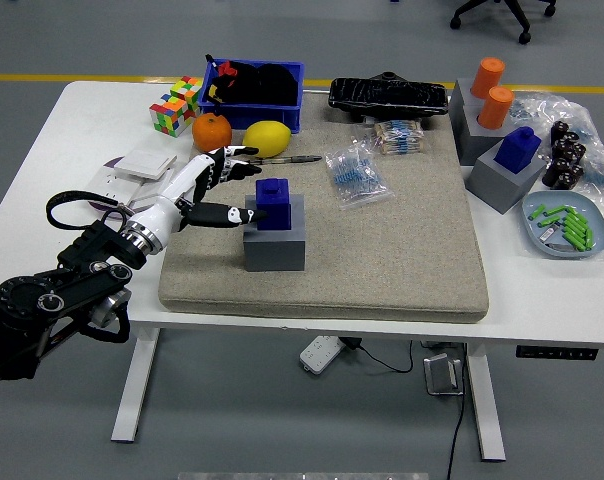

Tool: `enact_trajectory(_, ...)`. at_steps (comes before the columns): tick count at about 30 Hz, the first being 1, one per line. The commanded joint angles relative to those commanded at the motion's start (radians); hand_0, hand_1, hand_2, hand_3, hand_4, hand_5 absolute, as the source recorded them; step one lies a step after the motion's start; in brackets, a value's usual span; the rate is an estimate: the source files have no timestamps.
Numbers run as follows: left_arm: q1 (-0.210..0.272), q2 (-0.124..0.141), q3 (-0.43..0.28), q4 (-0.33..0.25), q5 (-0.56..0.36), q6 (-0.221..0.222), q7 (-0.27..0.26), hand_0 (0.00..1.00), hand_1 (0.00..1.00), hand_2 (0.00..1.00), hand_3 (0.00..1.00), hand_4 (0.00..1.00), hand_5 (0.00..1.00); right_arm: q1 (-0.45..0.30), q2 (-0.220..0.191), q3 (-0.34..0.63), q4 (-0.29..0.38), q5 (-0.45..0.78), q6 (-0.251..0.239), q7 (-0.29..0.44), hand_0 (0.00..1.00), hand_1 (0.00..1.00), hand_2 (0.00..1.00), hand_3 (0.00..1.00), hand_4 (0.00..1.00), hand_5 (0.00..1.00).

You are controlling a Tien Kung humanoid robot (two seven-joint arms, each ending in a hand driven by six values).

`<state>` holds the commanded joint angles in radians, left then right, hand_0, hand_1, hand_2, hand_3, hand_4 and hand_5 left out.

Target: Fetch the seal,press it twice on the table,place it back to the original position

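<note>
The blue seal (273,203) stands upright in its grey block holder (275,243) on the beige mat (382,260), left of the mat's middle. My left hand (232,188) reaches in from the lower left with its fingers spread. Its thumb tip is at the seal's left side, and the other fingers (232,160) hover above and behind it. Nothing is grasped. My right arm is out of sight.
Behind the hand lie an orange (212,131), a lemon (266,138), a pen (282,159) and a blue bin (254,93). A bag of small blue items (356,176) lies right of the seal. More seals in grey holders (506,165) stand at the far right.
</note>
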<state>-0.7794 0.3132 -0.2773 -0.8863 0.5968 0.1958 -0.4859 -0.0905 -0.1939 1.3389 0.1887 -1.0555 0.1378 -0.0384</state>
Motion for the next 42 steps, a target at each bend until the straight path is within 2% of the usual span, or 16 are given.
enact_trajectory(8, 0.002, -0.025, -0.005, -0.001, -0.02, 0.002, -0.005, 0.782, 0.77, 0.715, 0.811, 0.998, 0.002, 0.001, -0.001, -0.002, 0.0, 0.001, 0.0, 0.0, 0.744, 0.69, 0.673, 0.625, 0.744, 0.521)
enact_trajectory(18, 0.005, -0.06, 0.0, 0.02, -0.059, 0.005, -0.002, 0.769, 0.747, 0.685, 0.779, 0.977, 0.002, 0.002, -0.001, -0.01, 0.0, 0.006, 0.002, -0.002, 0.744, 0.69, 0.673, 0.626, 0.744, 0.519)
enact_trajectory(19, 0.005, -0.061, 0.001, 0.022, -0.061, 0.004, -0.002, 0.769, 0.747, 0.685, 0.779, 0.977, 0.002, 0.003, -0.001, -0.01, 0.0, 0.007, 0.002, -0.002, 0.744, 0.69, 0.673, 0.626, 0.744, 0.519)
enact_trajectory(20, 0.005, -0.063, 0.004, 0.024, -0.064, 0.004, -0.001, 0.76, 0.732, 0.664, 0.772, 0.936, 0.002, 0.003, -0.001, -0.011, 0.001, 0.008, 0.002, -0.002, 0.744, 0.689, 0.673, 0.626, 0.744, 0.519)
enact_trajectory(25, 0.008, -0.069, 0.009, 0.03, -0.071, 0.005, 0.0, 0.76, 0.732, 0.664, 0.772, 0.936, 0.002, 0.003, -0.001, -0.014, 0.001, 0.009, 0.002, -0.002, 0.744, 0.689, 0.673, 0.626, 0.744, 0.519)
enact_trajectory(26, 0.008, -0.07, 0.008, 0.03, -0.072, 0.006, 0.0, 0.72, 0.707, 0.641, 0.751, 0.871, 0.002, 0.003, -0.001, -0.015, 0.0, 0.009, 0.002, -0.002, 0.744, 0.69, 0.673, 0.625, 0.743, 0.519)
enact_trajectory(31, 0.008, -0.074, 0.007, 0.034, -0.072, 0.006, 0.001, 0.72, 0.707, 0.641, 0.751, 0.871, 0.002, 0.003, -0.002, -0.018, 0.0, 0.01, 0.002, -0.002, 0.744, 0.69, 0.673, 0.625, 0.743, 0.519)
enact_trajectory(32, 0.007, -0.076, 0.01, 0.036, -0.072, 0.004, 0.004, 0.691, 0.678, 0.595, 0.737, 0.827, 0.002, 0.004, -0.002, -0.017, 0.001, 0.01, 0.002, -0.002, 0.745, 0.69, 0.673, 0.626, 0.743, 0.518)
enact_trajectory(37, 0.008, -0.081, 0.014, 0.043, -0.076, 0.0, 0.005, 0.691, 0.678, 0.595, 0.737, 0.827, 0.002, 0.005, -0.002, -0.016, 0.002, 0.01, 0.001, -0.001, 0.745, 0.69, 0.673, 0.626, 0.743, 0.518)
enact_trajectory(38, 0.007, -0.083, 0.014, 0.044, -0.076, 0.0, 0.005, 0.673, 0.605, 0.516, 0.622, 0.78, 0.002, 0.005, -0.003, -0.016, 0.002, 0.01, 0.001, -0.001, 0.745, 0.689, 0.673, 0.625, 0.743, 0.517)
enact_trajectory(42, 0.007, -0.087, 0.014, 0.05, -0.078, 0.01, -0.005, 0.673, 0.605, 0.516, 0.622, 0.78, 0.002, 0.004, -0.003, -0.017, 0.001, 0.01, 0.0, -0.001, 0.745, 0.689, 0.673, 0.625, 0.743, 0.517)
